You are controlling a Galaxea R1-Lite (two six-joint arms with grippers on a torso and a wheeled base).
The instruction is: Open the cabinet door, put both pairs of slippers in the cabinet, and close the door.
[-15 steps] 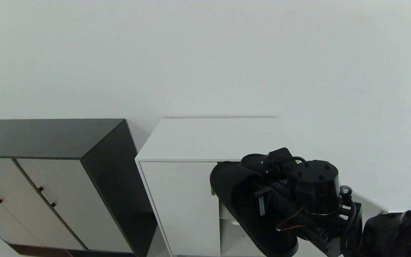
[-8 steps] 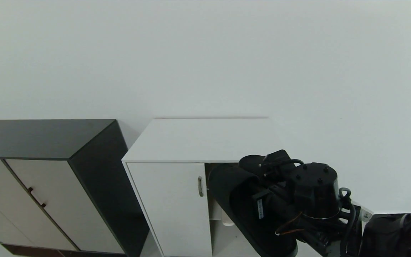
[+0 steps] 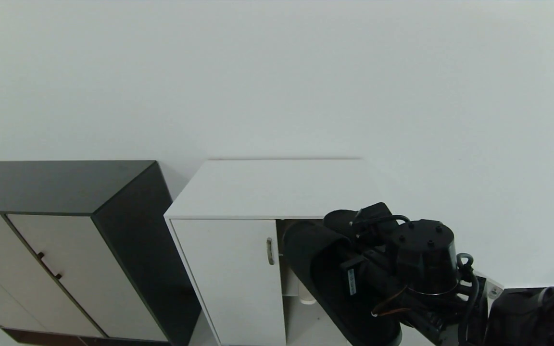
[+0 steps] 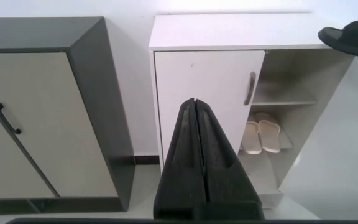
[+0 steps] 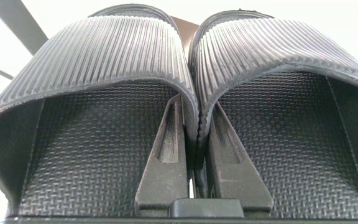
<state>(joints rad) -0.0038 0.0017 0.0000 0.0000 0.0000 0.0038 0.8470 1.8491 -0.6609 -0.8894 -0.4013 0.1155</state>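
Black slippers (image 3: 322, 262) held before the open white cabinet (image 3: 267, 187).
Lower right, the right gripper (image 5: 194, 134) pinches the pair's inner edges; left gripper (image 4: 195, 104) pressed together; pale slippers (image 4: 261, 135) lie inside.

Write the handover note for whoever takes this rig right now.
Left gripper: shut, holding nothing, out in front of the white cabinet.
Right gripper: shut on the black slippers, pinching the inner sides of both, in front of the open compartment near the cabinet's top edge.
Done: right door is open; the light slippers are side by side on a lower shelf inside.
Left: set the black slippers in the cabinet, let go, close the right door.
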